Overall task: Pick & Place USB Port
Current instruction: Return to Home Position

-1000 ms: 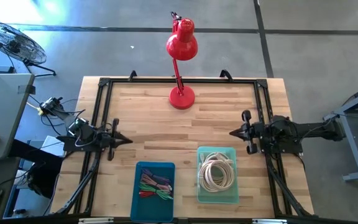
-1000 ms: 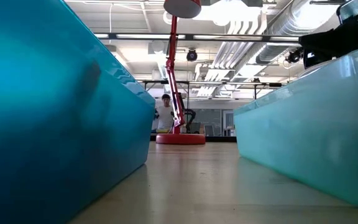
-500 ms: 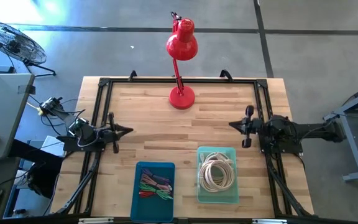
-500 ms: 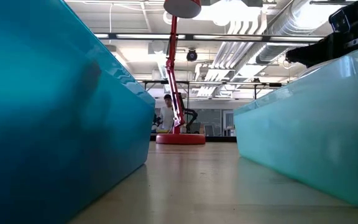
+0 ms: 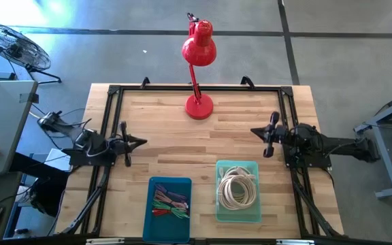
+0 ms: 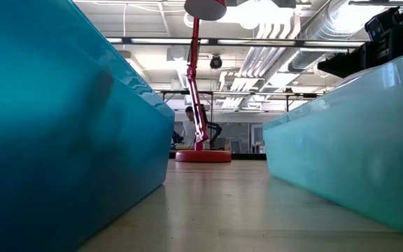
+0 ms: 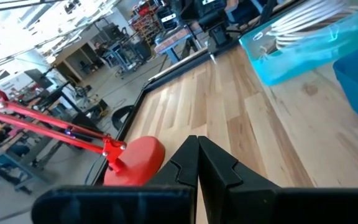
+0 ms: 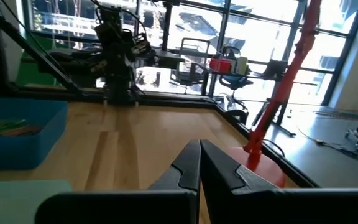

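Observation:
No USB port can be made out as such. A blue bin (image 5: 169,207) near the front edge holds coloured cables (image 5: 169,203). Beside it, a pale teal bin (image 5: 238,191) holds coiled white cables (image 5: 237,189). My left gripper (image 5: 141,142) hovers shut at the table's left side, pointing level toward the middle, and its wrist view shows the fingers (image 7: 197,140) pressed together. My right gripper (image 5: 252,131) hovers shut at the right side, pointing level toward the middle, fingers together (image 8: 200,144). Neither holds anything.
A red desk lamp (image 5: 197,68) stands with its base (image 5: 199,107) at the far middle of the wooden table (image 5: 182,143). A black frame (image 5: 114,92) runs around the table. Bare wood lies between the grippers. A person (image 6: 189,126) is far off in the room.
Both grippers have swung their fingertips toward the table's far edge, turning about their wrists while staying level and shut. The bins and the lamp have not moved.

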